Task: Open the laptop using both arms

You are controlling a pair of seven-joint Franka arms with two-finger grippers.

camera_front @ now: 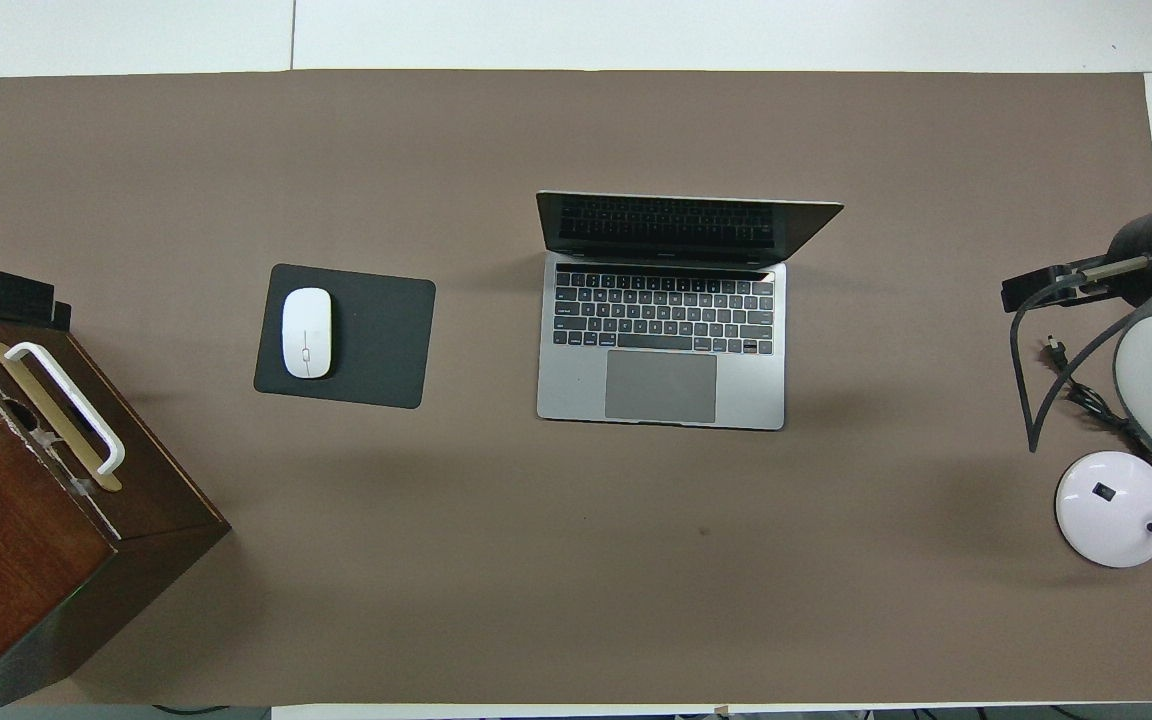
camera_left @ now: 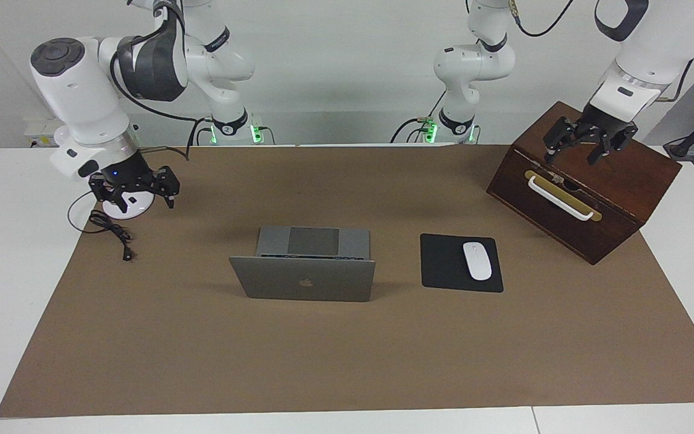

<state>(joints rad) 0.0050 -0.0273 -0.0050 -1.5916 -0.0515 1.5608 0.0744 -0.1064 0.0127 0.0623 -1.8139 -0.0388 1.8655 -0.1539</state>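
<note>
The silver-grey laptop (camera_left: 305,280) stands open in the middle of the brown mat, its lid upright with the apple logo turned away from the robots. In the overhead view the laptop (camera_front: 661,340) shows its keyboard and trackpad toward the robots. My left gripper (camera_left: 585,147) hangs open over the top of a wooden box, holding nothing; the overhead view shows only part of the left gripper (camera_front: 1,290). My right gripper (camera_left: 133,194) hangs open and holds nothing over the mat, beyond a white round base at the right arm's end; the right gripper (camera_front: 1046,288) shows partly from overhead. Both are well apart from the laptop.
A black mouse pad (camera_left: 443,265) with a white mouse (camera_left: 477,260) lies beside the laptop toward the left arm's end. The dark wooden box (camera_left: 636,175) with a white handle (camera_left: 561,199) sits at that end. A white round base (camera_front: 1111,508) and a black cable (camera_left: 112,232) lie at the right arm's end.
</note>
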